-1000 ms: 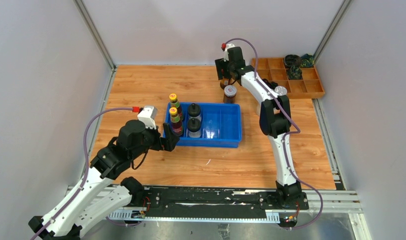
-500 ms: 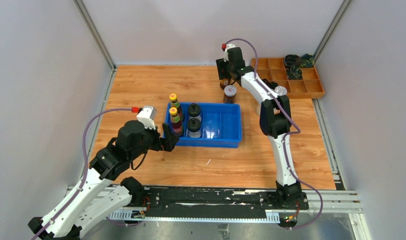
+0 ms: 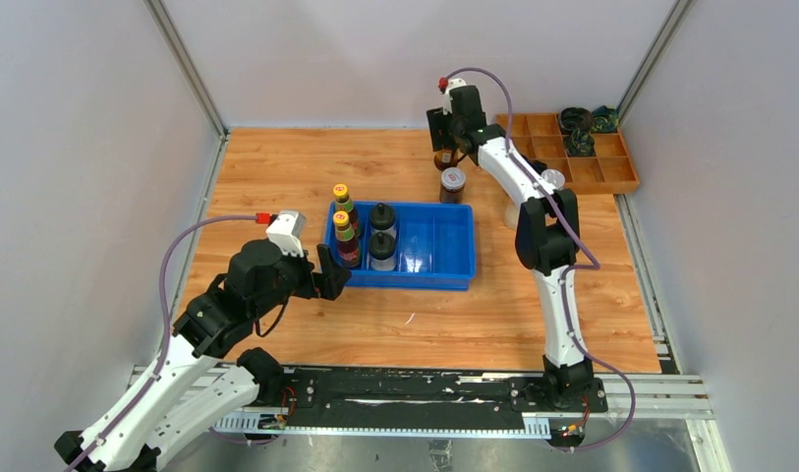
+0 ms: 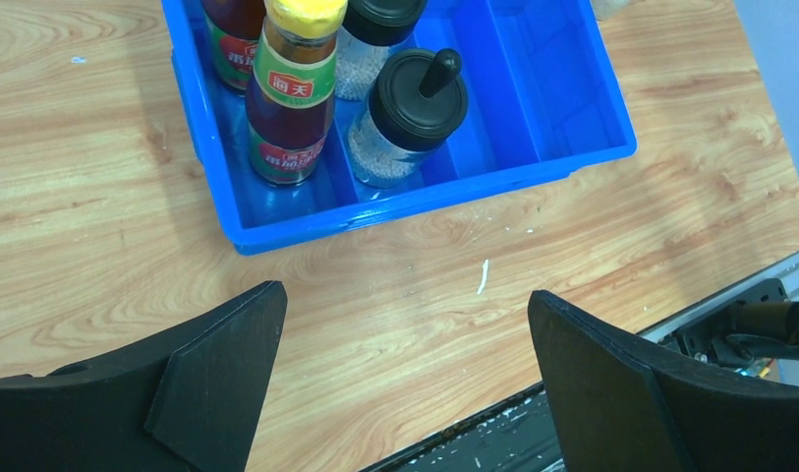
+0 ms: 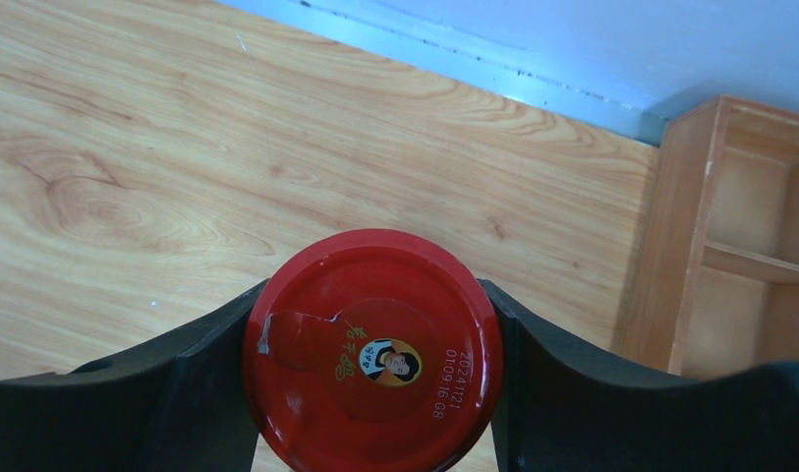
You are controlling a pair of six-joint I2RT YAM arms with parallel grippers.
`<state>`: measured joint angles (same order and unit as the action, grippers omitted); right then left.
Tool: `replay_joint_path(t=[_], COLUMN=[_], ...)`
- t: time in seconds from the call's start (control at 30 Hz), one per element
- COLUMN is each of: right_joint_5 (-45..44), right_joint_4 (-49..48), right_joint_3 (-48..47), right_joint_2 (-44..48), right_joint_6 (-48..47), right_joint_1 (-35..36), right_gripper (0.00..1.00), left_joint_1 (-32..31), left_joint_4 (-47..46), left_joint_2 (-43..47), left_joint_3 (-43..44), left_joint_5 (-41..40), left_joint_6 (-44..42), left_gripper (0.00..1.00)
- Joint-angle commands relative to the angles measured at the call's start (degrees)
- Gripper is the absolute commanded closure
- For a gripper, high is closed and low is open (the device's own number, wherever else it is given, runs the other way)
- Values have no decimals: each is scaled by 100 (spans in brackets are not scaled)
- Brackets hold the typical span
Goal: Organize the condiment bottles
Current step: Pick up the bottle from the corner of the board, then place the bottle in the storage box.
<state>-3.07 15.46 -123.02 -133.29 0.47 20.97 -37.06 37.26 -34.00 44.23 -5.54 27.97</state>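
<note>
A blue bin [image 3: 436,258] holds two yellow-capped sauce bottles [image 3: 340,200] [image 4: 289,93] and two black-lidded shakers [image 3: 381,216] [image 4: 407,113] in its left part. My left gripper [image 3: 331,275] [image 4: 405,339] is open and empty, just near-left of the bin over bare wood. My right gripper [image 3: 444,155] is shut on the red-lidded jar [image 5: 372,349], its fingers [image 5: 203,383] pressed on both sides of the lid, at the far middle of the table. A silver-lidded jar [image 3: 453,183] stands just near of it. The other jars are hidden or unclear behind the right arm.
A wooden compartment tray [image 3: 611,175] [image 5: 739,246] sits at the far right, with black and green coiled items [image 3: 578,122] in its back cells. The back wall [image 5: 533,49] is close behind the right gripper. The bin's right half [image 4: 542,88] holds nothing.
My right gripper has shifted slightly up and toward the back with the red-lidded jar. My left gripper has stayed about where it was.
</note>
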Motion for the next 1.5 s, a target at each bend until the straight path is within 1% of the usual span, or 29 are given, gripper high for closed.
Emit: replay_joint_path(t=[0.0,0.13,0.23,0.57,0.83,1.0,1.17,1.37,1.47], right_joint_5=[-121,-161,-204,-534,-441,-311,208,675,716], right_joint_4=[-348,-214,-144,99,376,726,1058,966,811], right_joint_3=[-154,-271,-209,614,1922,2453,2962,3867,4374], right_joint_2=[742,941,1220,2475,3742,4320,4823,5495,5743], right_joint_6=[74,-22,-279,-881,-654,-589,-492,-381,-323], right_joint_1=[119,184,275,843,1145,1301,1366,1531,1645], right_gripper=[41,41,41,41,41,41,41,41,41], left_joint_1=[-60,-60,-57,-52,-63,-57,-59,-61,-61], left_joint_4=[65,69,61,68,125,177,193,205,196], left_joint_2=[93,80,77,140,114,104,87,69,56], left_joint_3=[-59,-96,-122,-126,-10,66,103,96,86], left_joint_5=[61,81,82,44,52,5,-8,-34,-43], left_joint_6=[39,76,86,129,88,60,75,86,102], left_gripper=[0,0,0,0,0,0,0,0,0])
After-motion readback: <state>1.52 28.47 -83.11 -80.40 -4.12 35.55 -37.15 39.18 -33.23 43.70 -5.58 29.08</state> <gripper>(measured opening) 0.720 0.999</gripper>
